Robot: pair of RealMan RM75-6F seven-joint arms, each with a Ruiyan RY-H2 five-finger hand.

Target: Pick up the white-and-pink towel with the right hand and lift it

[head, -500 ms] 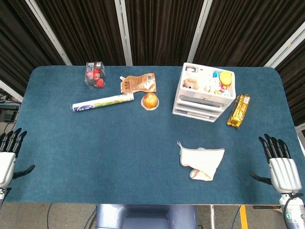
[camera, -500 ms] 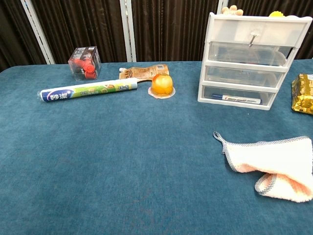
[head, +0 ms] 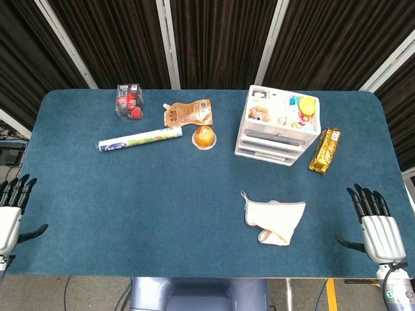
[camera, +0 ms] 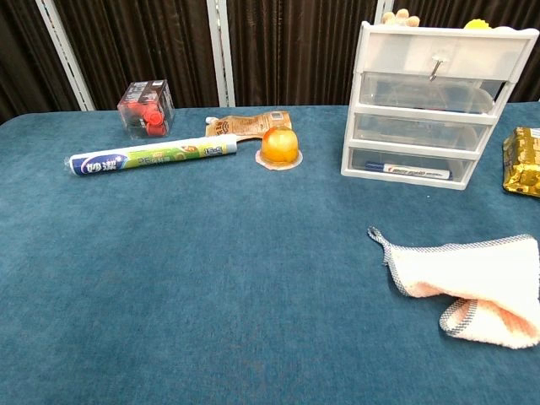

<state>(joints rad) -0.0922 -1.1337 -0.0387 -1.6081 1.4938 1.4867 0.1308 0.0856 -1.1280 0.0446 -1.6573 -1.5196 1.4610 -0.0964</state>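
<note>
Terry cloth, white with a pink underlayer and a grey-checked hem: the white-and-pink towel [head: 275, 220] lies folded on the blue counter [head: 162, 201], in front of the white drawer unit [head: 279, 126] and towards the robot's right; a small hanging loop juts from its far-left corner. It looks light, soft and limp, so it should sag and unfold when raised; a pinch on the doubled fold at the near edge, or a gathered bunch through the middle, would probably hold better than a single hem. The right hand [head: 376, 223] sits at the counter's right edge, well apart from the towel, fingers [head: 364, 199] straight and spread, holding nothing; the left hand [head: 11, 214] rests at the opposite edge, likewise spread and empty; neither shows in the chest view. The lift is not yet begun.
</note>
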